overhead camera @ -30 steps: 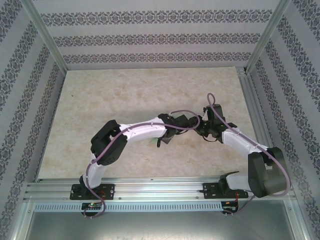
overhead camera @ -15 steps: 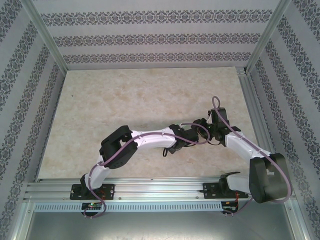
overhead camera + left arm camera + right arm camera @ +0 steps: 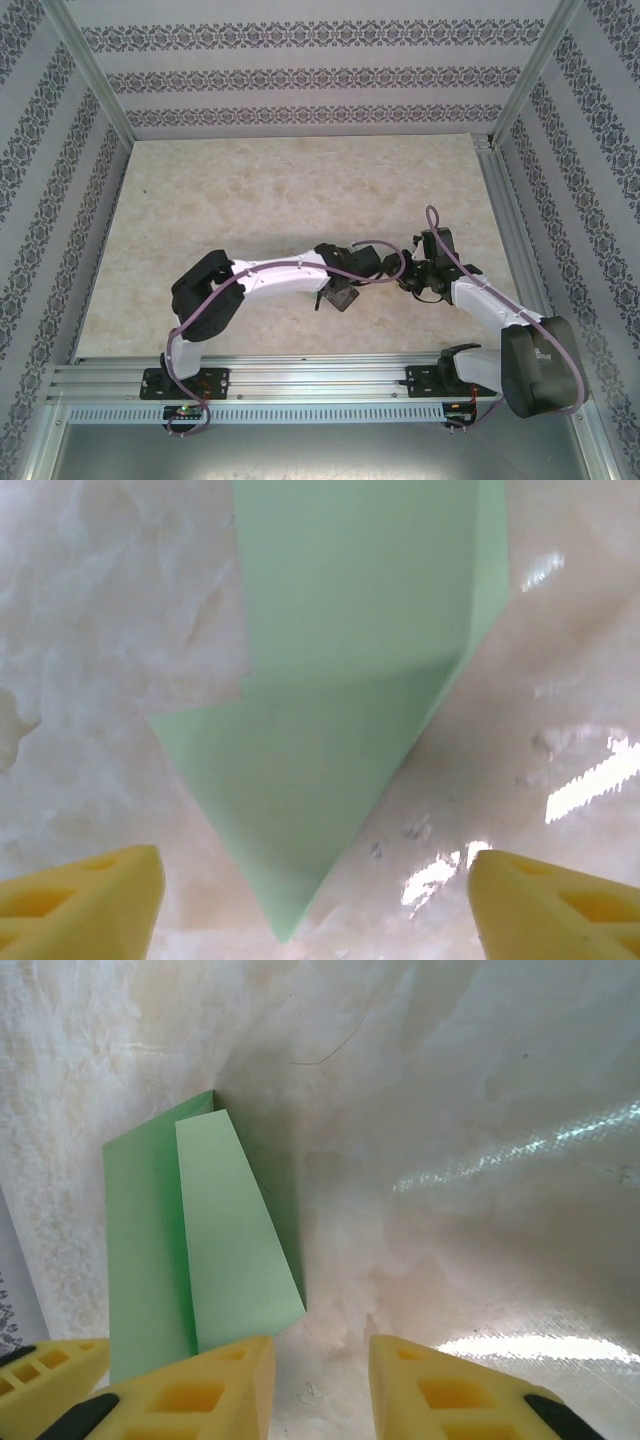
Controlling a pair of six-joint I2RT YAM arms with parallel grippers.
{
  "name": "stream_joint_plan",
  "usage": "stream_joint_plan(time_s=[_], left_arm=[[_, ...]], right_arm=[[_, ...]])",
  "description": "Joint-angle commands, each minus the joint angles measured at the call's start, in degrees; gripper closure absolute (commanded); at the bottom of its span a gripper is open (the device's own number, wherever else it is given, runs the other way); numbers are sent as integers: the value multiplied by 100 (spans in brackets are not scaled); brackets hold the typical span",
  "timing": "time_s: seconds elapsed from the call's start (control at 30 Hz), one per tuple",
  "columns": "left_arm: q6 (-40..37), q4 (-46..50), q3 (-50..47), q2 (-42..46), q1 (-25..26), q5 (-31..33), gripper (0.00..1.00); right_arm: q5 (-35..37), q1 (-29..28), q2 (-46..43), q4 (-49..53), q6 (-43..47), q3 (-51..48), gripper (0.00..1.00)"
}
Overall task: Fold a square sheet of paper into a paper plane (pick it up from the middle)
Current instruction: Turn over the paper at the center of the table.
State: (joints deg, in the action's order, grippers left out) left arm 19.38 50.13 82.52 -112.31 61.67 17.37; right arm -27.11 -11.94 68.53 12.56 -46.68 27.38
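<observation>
Left gripper [image 3: 315, 860] and right gripper [image 3: 320, 1352] gape empty over paper plane [image 3: 340, 680] on table [image 3: 100, 600].

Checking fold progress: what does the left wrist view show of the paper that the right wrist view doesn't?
Left wrist: the green paper narrows to a sharp tip that points between the wide-spread yellow fingers of the left hand. Right wrist: a blunt end with a paler flap folded over a darker layer, next to the right hand, whose fingers are apart. Both: folded paper lying on the marbled table, with nothing gripped.
</observation>
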Motion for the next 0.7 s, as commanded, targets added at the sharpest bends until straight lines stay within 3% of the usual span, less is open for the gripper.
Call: stream_joint_plan(time_s=[0.0,0.13,0.3,0.5,0.67], left_arm=[[-371,-764,-461,500,-251,-778,2],[-616,-838,-573,426,-434,-1065,5],[-731,-878,-451,138,-493,-1306,20],[-810,-815,-334,-164,-505,-942,26],[-939,-795,-249,-304,-514,-673,44]], right_arm=[[-59,-109,-14,-82,-30,31,69],[-4,-124,-92,-72,-44,76,69],[13,-132,-77,-9,-30,128,69],[13,-159,-59,1,-42,179,69],[66,-173,-70,31,-39,197,69]])
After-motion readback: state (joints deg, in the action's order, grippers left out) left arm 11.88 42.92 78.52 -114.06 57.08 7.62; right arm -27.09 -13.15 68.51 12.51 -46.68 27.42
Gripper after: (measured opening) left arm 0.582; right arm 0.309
